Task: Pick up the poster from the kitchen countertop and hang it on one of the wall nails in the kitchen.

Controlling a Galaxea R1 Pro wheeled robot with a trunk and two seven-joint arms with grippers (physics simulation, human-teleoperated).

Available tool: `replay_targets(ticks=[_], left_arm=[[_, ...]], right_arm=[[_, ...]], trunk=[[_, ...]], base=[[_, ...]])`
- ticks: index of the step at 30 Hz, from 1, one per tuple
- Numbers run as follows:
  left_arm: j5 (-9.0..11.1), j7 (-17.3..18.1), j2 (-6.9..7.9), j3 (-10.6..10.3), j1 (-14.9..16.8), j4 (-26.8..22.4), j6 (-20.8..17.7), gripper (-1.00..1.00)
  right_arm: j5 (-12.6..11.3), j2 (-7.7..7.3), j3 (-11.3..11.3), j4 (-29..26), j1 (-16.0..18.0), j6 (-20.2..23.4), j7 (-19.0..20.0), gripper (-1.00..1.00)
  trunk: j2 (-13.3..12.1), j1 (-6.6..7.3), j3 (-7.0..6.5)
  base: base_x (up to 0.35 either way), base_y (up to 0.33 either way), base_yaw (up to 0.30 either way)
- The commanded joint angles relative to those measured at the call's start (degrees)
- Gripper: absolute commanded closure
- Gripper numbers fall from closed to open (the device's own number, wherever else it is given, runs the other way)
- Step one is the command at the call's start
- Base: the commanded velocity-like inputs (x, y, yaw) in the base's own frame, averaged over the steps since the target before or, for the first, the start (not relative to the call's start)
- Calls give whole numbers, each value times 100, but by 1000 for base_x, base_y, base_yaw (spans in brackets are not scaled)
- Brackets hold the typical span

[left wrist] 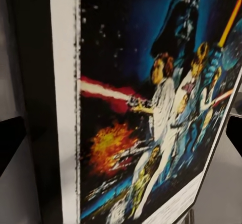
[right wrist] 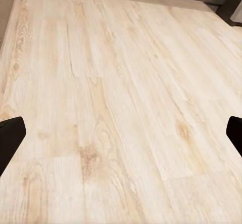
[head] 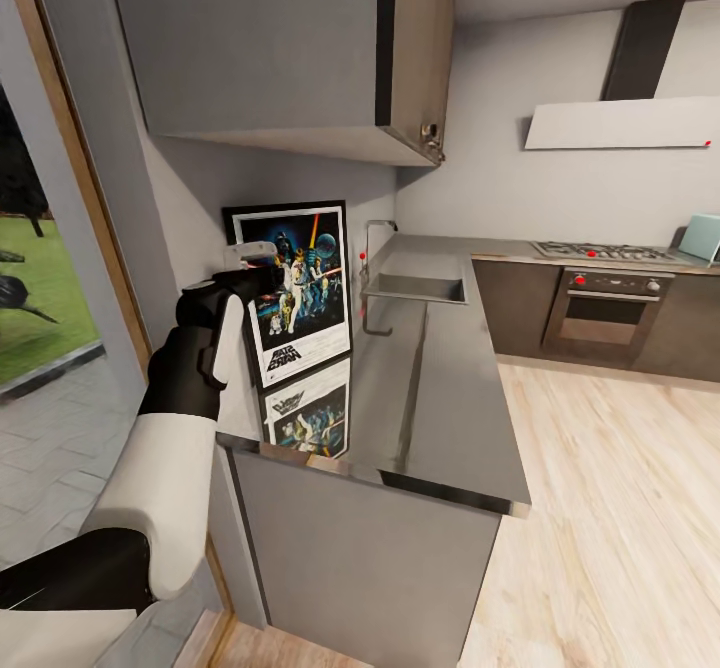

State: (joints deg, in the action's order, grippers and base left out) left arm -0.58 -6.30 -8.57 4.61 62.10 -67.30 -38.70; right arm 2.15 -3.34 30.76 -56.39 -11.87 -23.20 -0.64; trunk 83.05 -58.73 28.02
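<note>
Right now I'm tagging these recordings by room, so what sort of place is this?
A home kitchen, by the look of it: a glossy countertop with an inset sink and tap, and a gas hob above a built-in oven. A framed poster stands against the wall, with the left gripper at it.

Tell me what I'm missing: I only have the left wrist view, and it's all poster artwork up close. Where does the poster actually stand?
Observer: The poster stands upright at the near end of the kitchen countertop, with its back to the wall under the upper cabinet.
Operator: And my left gripper against it?
Observer: The left gripper is at the poster's upper left edge, with its jaws open. I can't tell whether it touches the frame.
Operator: What else is on that counter?
Observer: Beyond the poster is an inset sink with a thin tap.
Operator: And the right arm?
Observer: The right wrist view looks down at light wooden floor, with the jaws open and nothing between them.
</note>
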Motion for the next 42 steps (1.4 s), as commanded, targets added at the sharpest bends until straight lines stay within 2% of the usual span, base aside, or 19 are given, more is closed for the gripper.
replay_targets(ticks=[1, 6, 11, 42], left_arm=[[-3, -19, -5, 7, 4, -18, -28, -100], [-3, -230, -5, 24, 4, -59, -32, -100], [-3, -279, -5, 111, 4, -60, -33, -100], [-3, -293, -5, 156, 4, -45, -33, -100]], right_arm=[[22, 0, 1, 3, 0, -9, -7, -100], [22, -4, 0, 21, 0, -9, -7, -100], [22, -1, 0, 23, 0, -9, -7, -100], [22, -1, 0, 23, 0, -9, -7, -100]], trunk=[[3, 0, 5], [3, 0, 5], [3, 0, 5], [3, 0, 5]], base=[[0, 0, 0], [0, 0, 0], [0, 0, 0], [33, 0, 0]])
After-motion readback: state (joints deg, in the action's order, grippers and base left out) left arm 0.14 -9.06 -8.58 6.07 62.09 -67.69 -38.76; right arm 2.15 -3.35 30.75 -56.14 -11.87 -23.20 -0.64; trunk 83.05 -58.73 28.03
